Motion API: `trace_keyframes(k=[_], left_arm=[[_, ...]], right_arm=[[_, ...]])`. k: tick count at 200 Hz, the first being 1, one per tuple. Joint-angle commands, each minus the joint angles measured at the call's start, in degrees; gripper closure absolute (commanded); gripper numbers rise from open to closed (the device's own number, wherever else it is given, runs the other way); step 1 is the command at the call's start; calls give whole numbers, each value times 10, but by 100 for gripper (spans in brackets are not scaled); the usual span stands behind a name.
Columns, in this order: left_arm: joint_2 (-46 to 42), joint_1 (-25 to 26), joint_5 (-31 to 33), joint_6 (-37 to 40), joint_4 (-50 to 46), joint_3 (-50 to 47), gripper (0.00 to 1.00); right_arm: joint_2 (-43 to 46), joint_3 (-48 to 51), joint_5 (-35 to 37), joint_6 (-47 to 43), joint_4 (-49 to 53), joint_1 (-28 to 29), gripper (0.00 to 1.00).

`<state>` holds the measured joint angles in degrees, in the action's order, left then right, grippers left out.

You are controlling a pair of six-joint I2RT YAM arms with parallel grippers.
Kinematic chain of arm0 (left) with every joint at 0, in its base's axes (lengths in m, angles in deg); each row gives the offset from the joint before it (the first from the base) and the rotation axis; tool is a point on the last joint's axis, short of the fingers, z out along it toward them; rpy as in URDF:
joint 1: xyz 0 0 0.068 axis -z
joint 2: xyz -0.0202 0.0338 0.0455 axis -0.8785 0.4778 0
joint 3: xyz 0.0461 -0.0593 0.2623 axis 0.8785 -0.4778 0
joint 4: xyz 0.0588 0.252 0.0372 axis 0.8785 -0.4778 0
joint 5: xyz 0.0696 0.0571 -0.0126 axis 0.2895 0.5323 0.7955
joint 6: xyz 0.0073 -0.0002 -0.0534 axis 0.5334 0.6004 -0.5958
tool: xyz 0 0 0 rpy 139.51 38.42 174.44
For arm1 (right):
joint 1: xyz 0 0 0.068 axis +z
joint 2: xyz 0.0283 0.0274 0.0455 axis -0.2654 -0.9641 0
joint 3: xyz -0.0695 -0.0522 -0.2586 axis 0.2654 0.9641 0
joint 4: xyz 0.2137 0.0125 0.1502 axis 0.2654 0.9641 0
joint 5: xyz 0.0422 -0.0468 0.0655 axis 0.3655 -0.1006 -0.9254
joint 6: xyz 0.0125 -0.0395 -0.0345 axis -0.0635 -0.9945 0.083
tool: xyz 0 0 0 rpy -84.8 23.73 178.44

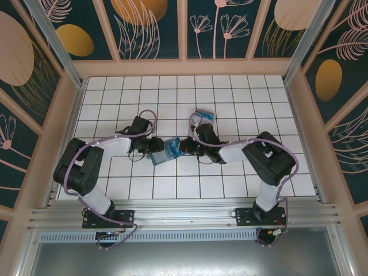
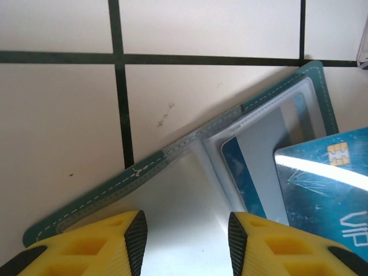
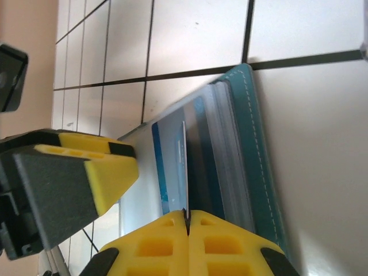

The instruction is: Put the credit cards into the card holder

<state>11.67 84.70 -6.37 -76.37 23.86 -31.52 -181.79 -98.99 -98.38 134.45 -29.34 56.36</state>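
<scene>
Your card holder [image 2: 103,192] lies spread flat on the tiles, right beneath the left end effector [image 2: 187,236] and running ahead of it to the right. It has a dark teal rim with pale stitching, a greyer strip at the fold and clear sleeves inside. A whitish-grey card with a blue band [image 2: 253,167] sits tucked in the sleeve just ahead and right of those fingertips. The blue card [image 2: 322,201], with a gold chip and "VIP" lettering, is pinched by its edge in the right end effector [image 3: 187,215]. It overlaps that same half, but you cannot tell whether it is in a slot.
</scene>
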Motion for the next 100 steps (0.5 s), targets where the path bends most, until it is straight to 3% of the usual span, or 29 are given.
trace_keyframes(k=[1, 28, 65, 100], left_arm=[[-8, 1, 13, -12, 1, -25, 55], [-28, 1, 39, -13, -2, -27, 55], [-49, 0, 128, -17, -34, -20, 58], [-61, 0, 135, -21, -32, -35, 59]], right_arm=[[-16, -17, -2, 7, -20, 2, 94], [-13, -24, 2, -5, 0, 2, 94], [-16, -49, -5, -31, 32, 2, 94], [-39, -70, -11, -49, 53, 2, 94]])
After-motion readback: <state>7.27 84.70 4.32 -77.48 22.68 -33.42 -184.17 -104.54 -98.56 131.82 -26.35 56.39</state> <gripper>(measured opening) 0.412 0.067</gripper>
